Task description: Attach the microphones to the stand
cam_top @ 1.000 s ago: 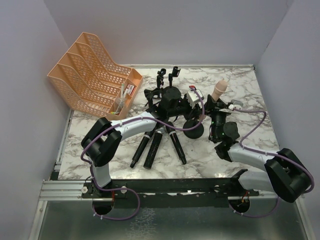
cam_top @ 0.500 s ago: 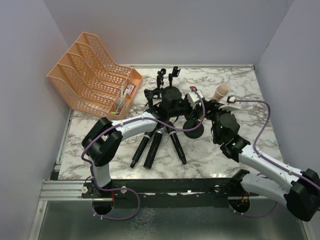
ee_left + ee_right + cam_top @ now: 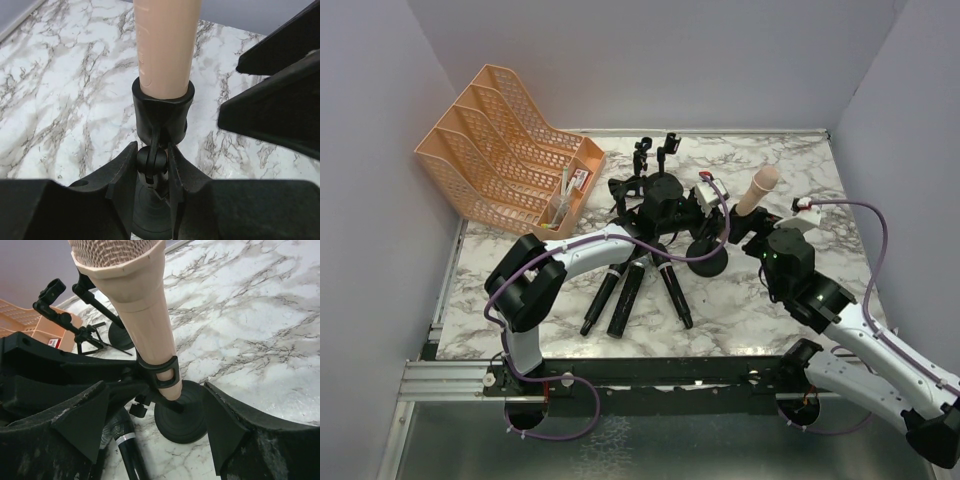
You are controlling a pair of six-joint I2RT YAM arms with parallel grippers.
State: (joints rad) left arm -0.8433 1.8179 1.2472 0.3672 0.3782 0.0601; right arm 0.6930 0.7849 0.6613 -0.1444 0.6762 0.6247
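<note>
While the left gripper point(image 3: 152, 170) pinches the joint point(image 3: 150, 159) of the stand point(image 3: 181, 416) and the right gripper point(image 3: 152, 422) gapes wide, the pink mic point(image 3: 165, 45) sits in its clip point(image 3: 162, 102).
Backing off, the right gripper could brush the tilted mic and pop it loose or tip the stand.

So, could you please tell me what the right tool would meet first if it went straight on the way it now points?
Most likely the pink microphone, just above the stand's clip: it stands straight ahead between the open fingers of the right tool. Distance is hard to judge.
</note>
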